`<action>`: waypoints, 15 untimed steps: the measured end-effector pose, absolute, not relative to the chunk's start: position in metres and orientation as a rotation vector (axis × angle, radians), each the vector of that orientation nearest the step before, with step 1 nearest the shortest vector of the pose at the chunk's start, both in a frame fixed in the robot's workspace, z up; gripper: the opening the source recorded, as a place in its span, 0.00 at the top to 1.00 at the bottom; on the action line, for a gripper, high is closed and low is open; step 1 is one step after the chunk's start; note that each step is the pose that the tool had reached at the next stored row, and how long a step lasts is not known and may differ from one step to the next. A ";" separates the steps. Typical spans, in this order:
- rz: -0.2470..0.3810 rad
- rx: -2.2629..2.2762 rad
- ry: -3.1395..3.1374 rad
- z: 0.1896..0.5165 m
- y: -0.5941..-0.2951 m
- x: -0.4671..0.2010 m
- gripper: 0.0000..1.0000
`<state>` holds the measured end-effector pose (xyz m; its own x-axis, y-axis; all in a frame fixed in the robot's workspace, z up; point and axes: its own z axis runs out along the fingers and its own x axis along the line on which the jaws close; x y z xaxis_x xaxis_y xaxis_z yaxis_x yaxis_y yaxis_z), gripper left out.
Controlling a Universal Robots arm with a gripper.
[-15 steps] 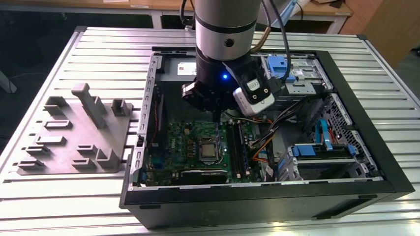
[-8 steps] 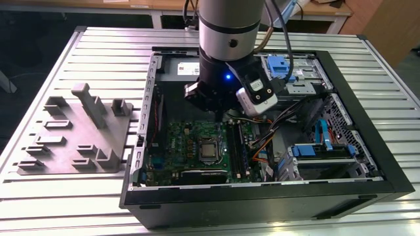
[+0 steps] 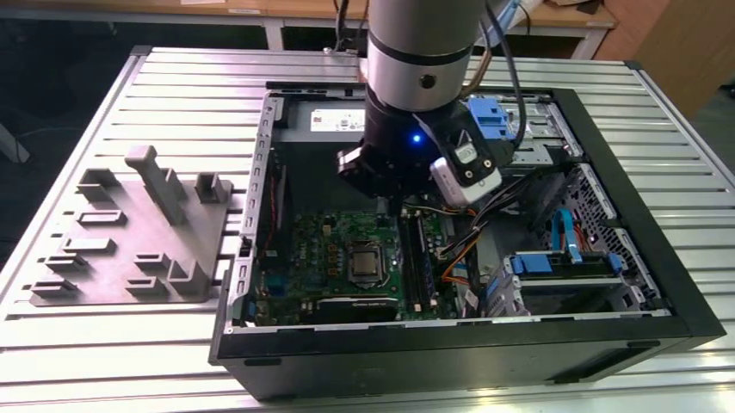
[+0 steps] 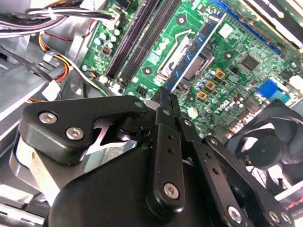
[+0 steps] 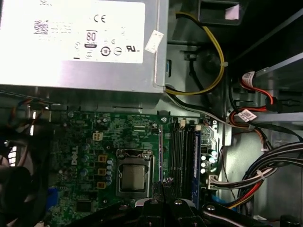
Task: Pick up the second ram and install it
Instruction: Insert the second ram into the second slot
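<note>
My gripper (image 3: 388,206) hangs inside the open computer case (image 3: 643,215), low over the green motherboard (image 3: 310,249). In the second wrist view the gripper (image 4: 165,97) is shut on one end of the second ram (image 4: 196,50). This slim blue-green stick with small black chips reaches out from the fingertips, above the processor socket (image 4: 182,56). The dark memory slots (image 4: 135,45) run alongside it, a little off to one side. The first wrist view has the gripper (image 5: 164,187) between the socket (image 5: 134,177) and the memory slots (image 5: 182,156). The outermost slot shows a blue strip (image 5: 196,161).
A grey moulded tray (image 3: 126,232) lies on the ribbed table at the exterior view's left. A power supply (image 5: 75,42) fills the far end of the case. Cable bundles (image 5: 265,175) and a blue drive cage (image 3: 563,262) crowd the slots' other side. A fan (image 4: 270,137) sits near the gripper.
</note>
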<state>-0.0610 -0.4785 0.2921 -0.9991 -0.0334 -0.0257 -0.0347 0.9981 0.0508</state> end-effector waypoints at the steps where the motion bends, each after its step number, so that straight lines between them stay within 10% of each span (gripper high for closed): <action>1: 0.083 -0.051 3.115 0.290 -0.479 -0.058 0.89; 15: 0.116 -0.040 3.114 0.277 -0.480 -0.050 0.89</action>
